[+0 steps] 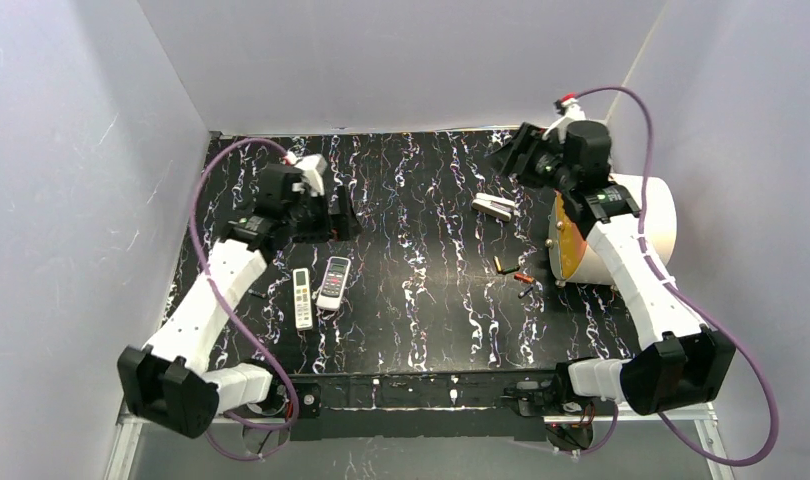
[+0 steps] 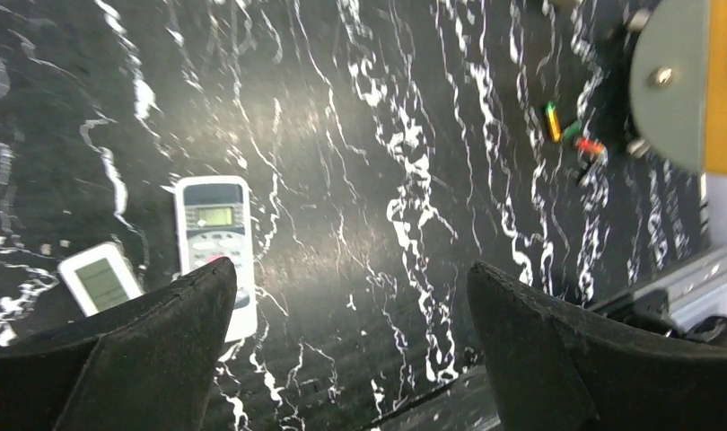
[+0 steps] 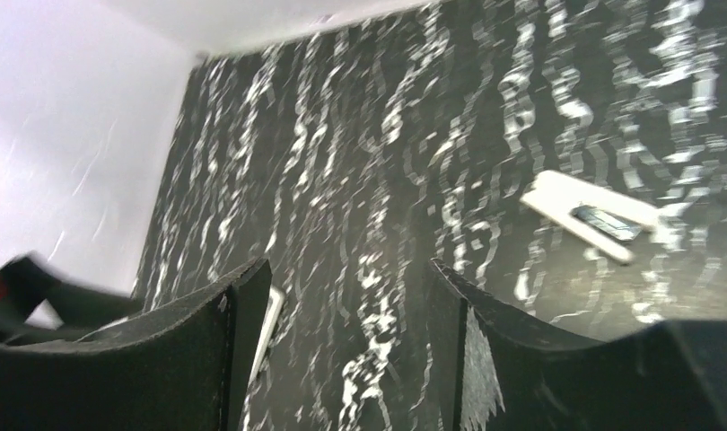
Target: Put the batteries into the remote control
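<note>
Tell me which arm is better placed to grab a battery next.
Right. The batteries lie on its side, beside its forearm; the right pincer is open and empty. The left pincer hovers near the remotes.

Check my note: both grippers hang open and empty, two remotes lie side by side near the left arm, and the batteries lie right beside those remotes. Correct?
One error: the batteries lie far to the right of the two remotes, by the gold disc, as the top external view shows. The left gripper and right gripper are indeed open and empty.
</note>
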Controlling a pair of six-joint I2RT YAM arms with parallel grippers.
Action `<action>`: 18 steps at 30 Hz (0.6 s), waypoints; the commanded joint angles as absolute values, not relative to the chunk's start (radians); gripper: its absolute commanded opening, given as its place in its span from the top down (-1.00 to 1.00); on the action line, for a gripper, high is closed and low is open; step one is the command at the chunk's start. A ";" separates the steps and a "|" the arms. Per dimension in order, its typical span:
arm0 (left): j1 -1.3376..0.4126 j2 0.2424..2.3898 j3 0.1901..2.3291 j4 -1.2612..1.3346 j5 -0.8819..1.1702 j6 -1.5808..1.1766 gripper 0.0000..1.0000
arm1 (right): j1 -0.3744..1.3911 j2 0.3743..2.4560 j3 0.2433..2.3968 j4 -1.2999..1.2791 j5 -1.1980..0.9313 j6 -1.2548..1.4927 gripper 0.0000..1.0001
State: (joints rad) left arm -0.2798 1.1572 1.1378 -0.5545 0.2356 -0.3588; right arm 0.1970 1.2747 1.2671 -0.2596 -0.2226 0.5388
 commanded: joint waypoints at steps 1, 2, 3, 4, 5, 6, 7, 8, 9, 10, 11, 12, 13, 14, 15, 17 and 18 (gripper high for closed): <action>-0.376 1.255 1.130 -0.609 0.092 -0.403 -0.97 | 0.331 1.280 1.260 -0.200 -0.260 0.521 -0.45; -0.385 1.279 1.125 -0.621 0.053 -0.428 -0.97 | 0.362 1.283 1.256 -0.203 -0.249 0.513 -0.46; -0.395 1.304 1.119 -0.630 -0.004 -0.452 -0.97 | 0.395 1.287 1.251 -0.204 -0.235 0.509 -0.47; -0.400 1.324 1.110 -0.632 -0.040 -0.470 -0.97 | 0.414 1.288 1.241 -0.199 -0.226 0.509 -0.48; -0.403 1.342 1.103 -0.633 -0.061 -0.487 -0.97 | 0.430 1.288 1.227 -0.187 -0.222 0.516 -0.49; -0.406 1.360 1.095 -0.632 -0.068 -0.504 -0.97 | 0.441 1.291 1.211 -0.171 -0.230 0.521 -0.49; -0.405 1.385 1.089 -0.629 -0.061 -0.511 -0.97 | 0.450 1.297 1.197 -0.161 -0.239 0.526 -0.50; -0.407 1.402 1.086 -0.630 -0.064 -0.519 -0.97 | 0.460 1.304 1.188 -0.157 -0.245 0.532 -0.50; -0.408 1.419 1.081 -0.626 -0.067 -0.528 -0.97 | 0.468 1.314 1.180 -0.154 -0.254 0.535 -0.50; -0.408 1.433 1.073 -0.619 -0.068 -0.532 -0.97 | 0.477 1.326 1.176 -0.155 -0.262 0.539 -0.50; -0.410 1.448 1.065 -0.609 -0.071 -0.532 -0.97 | 0.484 1.335 1.171 -0.155 -0.270 0.545 -0.50; -0.412 1.462 1.057 -0.600 -0.078 -0.530 -0.97 | 0.493 1.343 1.164 -0.154 -0.277 0.556 -0.49; -0.413 1.476 1.048 -0.593 -0.085 -0.527 -0.97 | 0.500 1.348 1.156 -0.150 -0.285 0.563 -0.49; -0.413 1.489 1.039 -0.583 -0.090 -0.520 -0.97 | 0.507 1.350 1.147 -0.147 -0.285 0.569 -0.48; -0.413 1.502 1.033 -0.574 -0.102 -0.513 -0.97 | 0.515 1.349 1.140 -0.143 -0.287 0.574 -0.49; -0.415 1.533 1.026 -0.553 -0.113 -0.485 -0.97 | 0.526 1.341 1.118 -0.130 -0.288 0.580 -0.50; -0.418 1.552 1.028 -0.544 -0.116 -0.476 -0.97 | 0.527 1.333 1.108 -0.125 -0.286 0.585 -0.51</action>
State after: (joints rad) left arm -0.4084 1.5154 1.0416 -0.5709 -0.0635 -0.5060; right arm 0.5072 1.3598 1.1332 -0.1947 -0.2642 0.5598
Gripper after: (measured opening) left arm 0.983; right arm 0.746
